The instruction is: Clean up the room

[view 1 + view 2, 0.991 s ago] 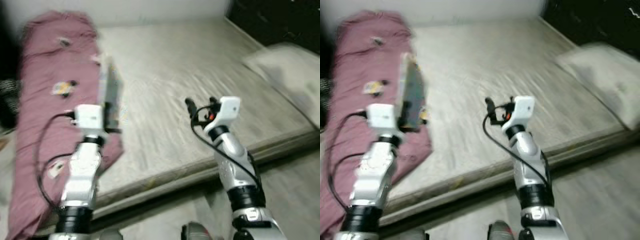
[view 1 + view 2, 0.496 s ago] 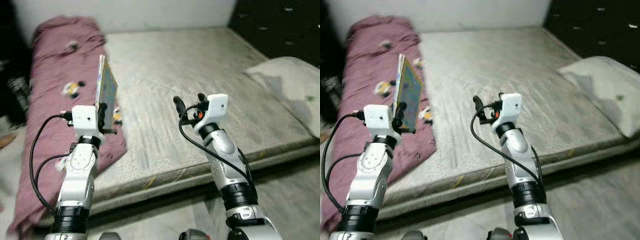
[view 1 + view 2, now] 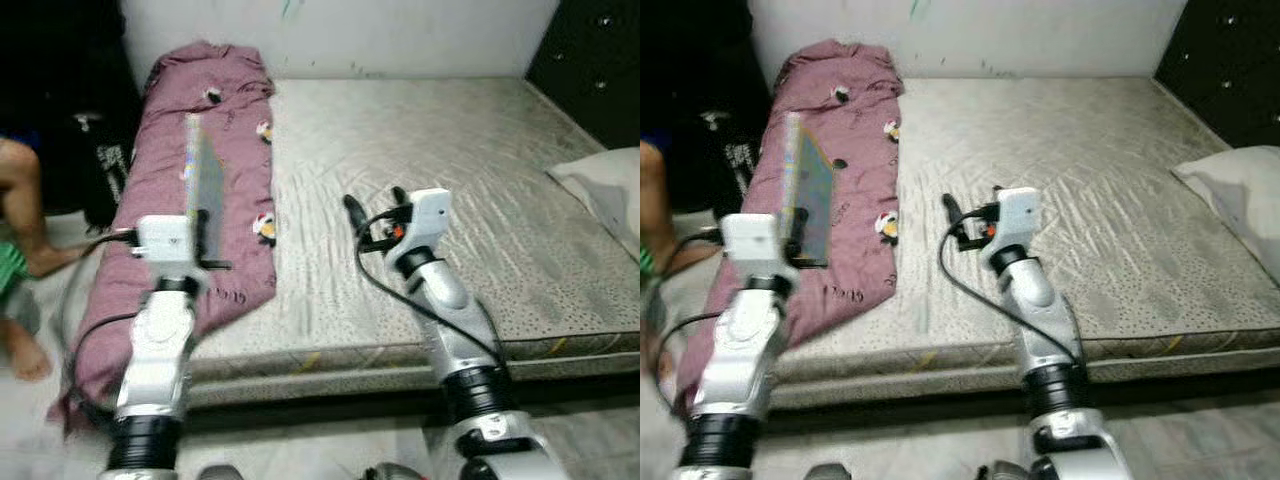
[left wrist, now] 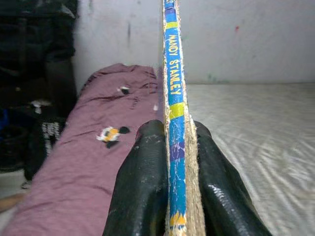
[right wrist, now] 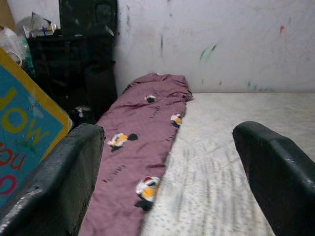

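My left gripper (image 3: 203,243) is shut on a thin picture book (image 3: 203,180), held upright on its edge above the maroon blanket (image 3: 190,150). In the left wrist view the book's blue spine (image 4: 174,98) stands between the two black fingers (image 4: 142,187). The right gripper (image 3: 372,205) is open and empty, raised over the near half of the bare grey mattress (image 3: 450,150). Its wrist view has the fingers (image 5: 54,182) wide apart, with the book's cover (image 5: 24,128) at one side.
A person's bare legs (image 3: 20,240) are at the far left beside the bed. Dark bags (image 3: 100,170) lean by the wall behind them. A pale pillow (image 3: 610,185) lies on the mattress's right edge. A dark headboard (image 3: 595,50) fills the far right corner.
The camera has swung left and back, bringing the person's legs and dark bags into view. Both arms keep much the same pose, the book still gripped.
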Available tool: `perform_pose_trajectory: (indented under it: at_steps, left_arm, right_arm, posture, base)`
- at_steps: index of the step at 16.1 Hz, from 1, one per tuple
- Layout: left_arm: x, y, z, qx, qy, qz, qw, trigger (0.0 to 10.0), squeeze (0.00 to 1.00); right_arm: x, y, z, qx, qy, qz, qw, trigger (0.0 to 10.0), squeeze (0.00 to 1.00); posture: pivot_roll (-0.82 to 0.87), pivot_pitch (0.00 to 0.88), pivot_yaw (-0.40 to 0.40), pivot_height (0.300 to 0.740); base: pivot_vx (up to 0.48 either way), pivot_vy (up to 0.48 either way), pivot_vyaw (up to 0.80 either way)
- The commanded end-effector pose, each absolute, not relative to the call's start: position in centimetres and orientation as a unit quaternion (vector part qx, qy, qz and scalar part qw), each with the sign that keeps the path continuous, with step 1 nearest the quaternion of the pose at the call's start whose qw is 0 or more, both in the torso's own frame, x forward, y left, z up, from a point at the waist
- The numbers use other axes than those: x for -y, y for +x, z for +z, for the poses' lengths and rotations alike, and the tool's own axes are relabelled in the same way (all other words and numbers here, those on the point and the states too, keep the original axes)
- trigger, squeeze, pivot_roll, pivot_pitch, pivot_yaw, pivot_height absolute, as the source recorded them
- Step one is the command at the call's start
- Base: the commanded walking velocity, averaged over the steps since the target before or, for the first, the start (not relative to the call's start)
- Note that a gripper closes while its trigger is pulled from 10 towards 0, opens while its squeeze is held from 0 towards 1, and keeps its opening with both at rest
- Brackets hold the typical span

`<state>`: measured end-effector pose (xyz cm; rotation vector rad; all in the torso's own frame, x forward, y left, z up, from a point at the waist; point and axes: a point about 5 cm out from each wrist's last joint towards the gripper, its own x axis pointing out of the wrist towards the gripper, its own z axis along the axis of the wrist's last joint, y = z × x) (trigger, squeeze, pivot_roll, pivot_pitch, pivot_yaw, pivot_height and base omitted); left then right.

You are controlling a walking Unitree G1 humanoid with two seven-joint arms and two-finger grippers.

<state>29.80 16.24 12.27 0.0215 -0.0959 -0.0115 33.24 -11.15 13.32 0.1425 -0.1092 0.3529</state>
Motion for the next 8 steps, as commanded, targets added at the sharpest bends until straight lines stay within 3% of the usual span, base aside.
perform_pose_trajectory:
  at_steps: [1,8]
  left_arm:
    - [-16.79,29.89,13.0,0.067,0.012,0.002,0.998,10.0,0.0]
    - [-16.59,29.9,13.15,0.079,0.009,-0.008,0.997,10.0,0.0]
  right_arm:
    - [10.74,33.15,13.69,0.062,0.072,0.185,0.978,10.0,0.0]
    - [10.7,33.12,13.61,0.061,0.06,0.194,0.977,10.0,0.0]
  posture:
    - [-0.04,0.0,-0.017,0.74]
    - [-0.04,0.0,-0.021,0.74]
  base:
    - [0.0,0.0,0.0]
    - [0.0,0.0,0.0]
